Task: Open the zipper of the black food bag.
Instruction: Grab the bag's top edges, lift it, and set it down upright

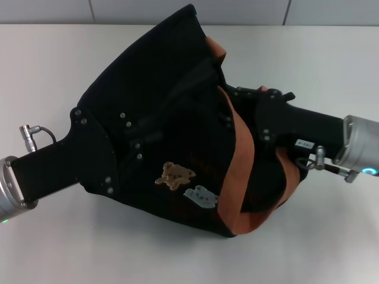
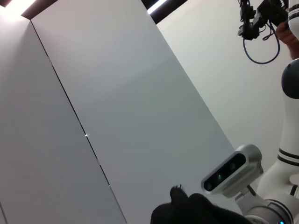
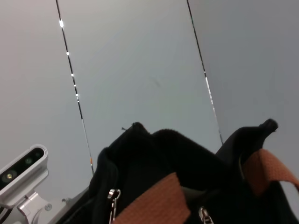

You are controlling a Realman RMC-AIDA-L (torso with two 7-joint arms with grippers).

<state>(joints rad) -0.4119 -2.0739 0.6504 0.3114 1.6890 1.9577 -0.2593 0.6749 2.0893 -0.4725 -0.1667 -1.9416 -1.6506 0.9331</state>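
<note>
Head view: at left centre the left gripper (image 1: 109, 157) presses against the black food bag (image 1: 160, 124), which fills the middle of the frame on the white table (image 1: 53, 65) with its 2 orange-brown handles (image 1: 243, 171) draped right of centre. At right the right gripper (image 1: 251, 115) reaches in among the handles; whether either pincer is spread or pinching cannot be told. Right wrist view shows a silver zipper pull (image 3: 112, 205) hanging at lower left of centre.
</note>
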